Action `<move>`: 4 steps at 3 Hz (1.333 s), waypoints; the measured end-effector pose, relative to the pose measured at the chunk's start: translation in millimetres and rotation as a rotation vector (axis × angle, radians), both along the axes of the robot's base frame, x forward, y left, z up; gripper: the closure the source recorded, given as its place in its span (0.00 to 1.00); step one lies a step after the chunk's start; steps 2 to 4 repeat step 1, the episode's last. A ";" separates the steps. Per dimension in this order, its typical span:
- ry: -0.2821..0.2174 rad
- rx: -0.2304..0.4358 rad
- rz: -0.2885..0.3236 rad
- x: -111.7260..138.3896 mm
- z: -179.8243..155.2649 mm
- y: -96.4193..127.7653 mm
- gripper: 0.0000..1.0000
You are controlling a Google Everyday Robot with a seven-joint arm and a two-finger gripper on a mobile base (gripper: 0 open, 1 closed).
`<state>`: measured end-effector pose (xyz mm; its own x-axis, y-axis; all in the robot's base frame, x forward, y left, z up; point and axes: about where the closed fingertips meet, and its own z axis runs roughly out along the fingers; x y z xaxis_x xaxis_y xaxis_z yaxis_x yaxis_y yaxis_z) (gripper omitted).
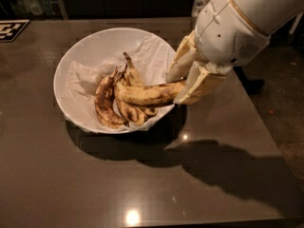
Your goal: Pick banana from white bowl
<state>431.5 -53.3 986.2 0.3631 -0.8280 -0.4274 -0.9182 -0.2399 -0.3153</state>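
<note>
The white bowl [76, 56] stands on the dark table, lined with crumpled white paper. Several short dark brown bananas [107, 103] lie in it. The banana [147, 94], long, pale yellow with brown speckles, lies nearly level over the bowl's right side, raised above the others. My gripper [183, 87] is at the bowl's right rim, its cream fingers [199, 84] shut on the banana's right end. The white arm reaches in from the upper right.
The dark glossy table [142, 184] ends at the right, with floor beyond it. A black-and-white marker tag [12, 30] lies at the far left. Dim clutter stands behind the table's back edge.
</note>
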 end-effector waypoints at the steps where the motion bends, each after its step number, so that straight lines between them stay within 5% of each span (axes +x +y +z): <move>1: -0.001 0.002 0.000 -0.9 0.6 -1.0 1.00; 4: -0.001 0.002 0.000 -0.9 0.6 -1.0 1.00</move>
